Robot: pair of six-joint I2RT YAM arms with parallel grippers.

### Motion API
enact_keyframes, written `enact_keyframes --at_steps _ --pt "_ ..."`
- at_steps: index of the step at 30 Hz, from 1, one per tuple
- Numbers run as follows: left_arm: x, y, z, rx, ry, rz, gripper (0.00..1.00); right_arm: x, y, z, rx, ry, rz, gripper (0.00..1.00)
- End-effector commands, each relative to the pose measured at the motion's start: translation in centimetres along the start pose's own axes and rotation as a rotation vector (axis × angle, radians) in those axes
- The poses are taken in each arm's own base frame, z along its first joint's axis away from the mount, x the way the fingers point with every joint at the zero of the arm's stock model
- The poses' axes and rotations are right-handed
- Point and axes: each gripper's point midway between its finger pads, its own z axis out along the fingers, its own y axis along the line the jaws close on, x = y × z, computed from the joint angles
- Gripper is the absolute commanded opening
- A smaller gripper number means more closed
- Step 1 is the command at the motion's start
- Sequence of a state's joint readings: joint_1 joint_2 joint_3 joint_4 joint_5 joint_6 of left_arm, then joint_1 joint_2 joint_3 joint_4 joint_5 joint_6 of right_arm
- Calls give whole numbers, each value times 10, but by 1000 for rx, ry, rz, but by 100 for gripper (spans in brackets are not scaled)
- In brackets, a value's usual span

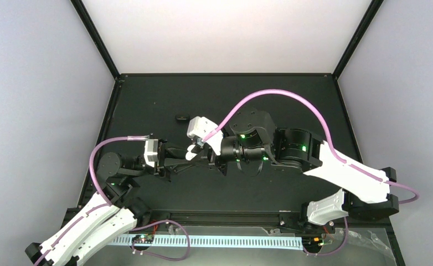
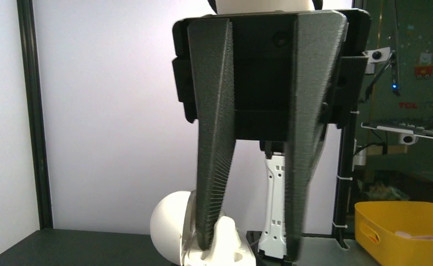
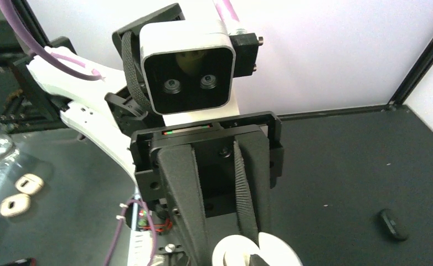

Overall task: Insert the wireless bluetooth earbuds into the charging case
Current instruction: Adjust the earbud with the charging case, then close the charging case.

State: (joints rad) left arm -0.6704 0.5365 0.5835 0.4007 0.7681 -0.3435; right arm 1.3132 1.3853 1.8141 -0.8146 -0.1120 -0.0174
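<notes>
**Risks**
- Left gripper (image 1: 187, 159): in the right wrist view one fingertip is hidden behind the charging case (image 1: 192, 152) and the other is cut off by the picture's edge. I cannot tell whether it pinches the case or only flanks it. If the hold is light, a push from the other side could twist the case or drop it.
- Case: the lid (image 2: 169, 226) stands open beside the base (image 2: 225, 252). A sideways nudge could fold the lid over.
- Right gripper (image 1: 205, 156): the fingers are spread, and one finger (image 2: 210, 183) rests in the gap between lid and base. Pressing further could lever the hinge.
- Earbuds: none identifiable. A white nub by that finger may be one, but it is too unclear to say. If it is, it could be knocked out.

**Pose**
- Left arm: reaches from the near-left corner of the bench (image 1: 292, 105), forearm low, fingers pointing right.
- Case: mid-bench, slightly toward the left edge, between the two grippers.
- Right arm: comes in from the near-right corner with the elbow bent toward the far edge, fingers pointing left.
- Black oval object (image 1: 181, 117): lies apart from the case, toward the far edge.
</notes>
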Motion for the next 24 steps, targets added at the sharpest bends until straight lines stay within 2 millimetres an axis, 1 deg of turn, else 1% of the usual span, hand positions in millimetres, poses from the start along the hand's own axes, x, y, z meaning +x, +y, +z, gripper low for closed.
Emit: enact_keyframes --at_steps 1,3,6,7,9,11,13,17,19,22,24 --pt "-13 0 0 -13 -50 59 2 -17 15 -20 -72 -52 13 31" --pt "-9 2 0 -16 -40 53 2 -32 16 -34 -78 -100 13 39" --pt "-5 3 0 -18 -32 46 2 -57 14 -62 -70 -194 13 51" --pt "-4 3 0 -18 -31 45 2 -64 12 -72 -57 -228 13 54" --pt "-4 3 0 -19 -31 43 2 -69 1 -83 1 -267 18 57" --pt "-3 3 0 -15 -32 41 2 -65 -17 -87 84 -276 38 59" --pt "-5 1 -1 -9 -35 43 2 -56 -37 -84 167 -265 80 59" --pt "-8 -6 -1 26 -44 48 2 -22 -80 -69 296 -191 191 59" --pt "-9 -10 -1 47 -47 48 2 -7 -88 -59 310 -146 209 59" --pt "-9 -14 -2 71 -44 46 2 5 -85 -44 275 -97 210 59" --pt "-10 -17 -2 88 -47 49 2 11 -84 -37 258 -78 213 59"
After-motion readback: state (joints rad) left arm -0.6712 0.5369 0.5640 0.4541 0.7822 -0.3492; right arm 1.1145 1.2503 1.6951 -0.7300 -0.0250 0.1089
